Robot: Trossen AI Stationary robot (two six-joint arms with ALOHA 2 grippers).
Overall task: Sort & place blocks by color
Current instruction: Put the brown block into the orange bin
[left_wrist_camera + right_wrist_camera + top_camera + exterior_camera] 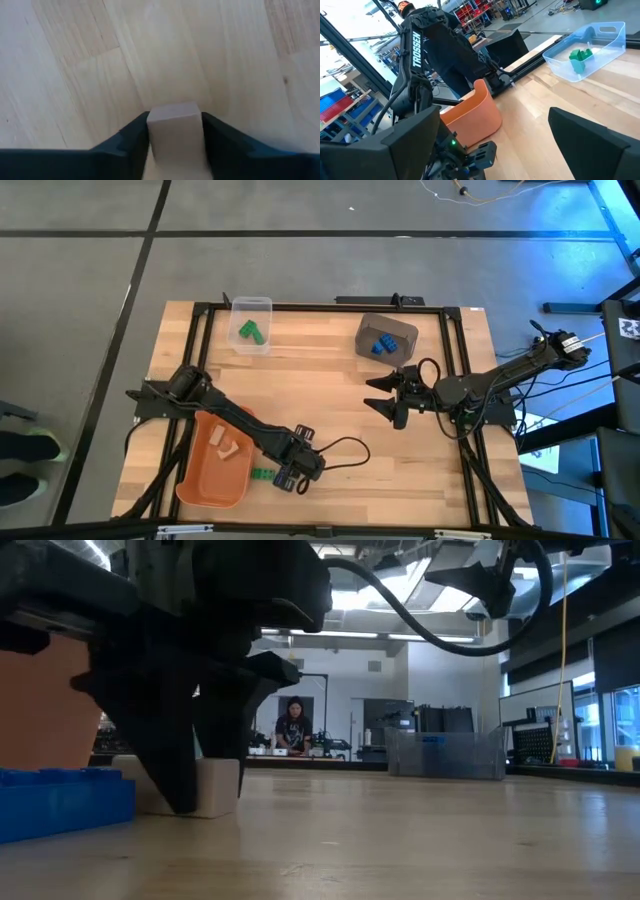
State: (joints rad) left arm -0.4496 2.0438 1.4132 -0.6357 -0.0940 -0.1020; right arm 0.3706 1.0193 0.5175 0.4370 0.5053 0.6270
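My left gripper is low at the table's near edge, just right of the orange tub, and is shut on a pale tan wood block. A blue block and a green block lie on the table close beside it. Two tan blocks lie in the orange tub. Green blocks sit in the clear bin, and blue blocks in the dark grey bin. My right gripper hangs open above the table's right middle, holding nothing. My left gripper pinches the tan block between its two fingers, one on each opposite side face. The fingers come down from above. The block's underside rests flat on the table and it lies on its long side.
The orange tub stands at the near left, the clear bin at the far left and the dark grey bin at the far middle. Bare wood lies between the two arms. A person sits far off in the room behind the table.
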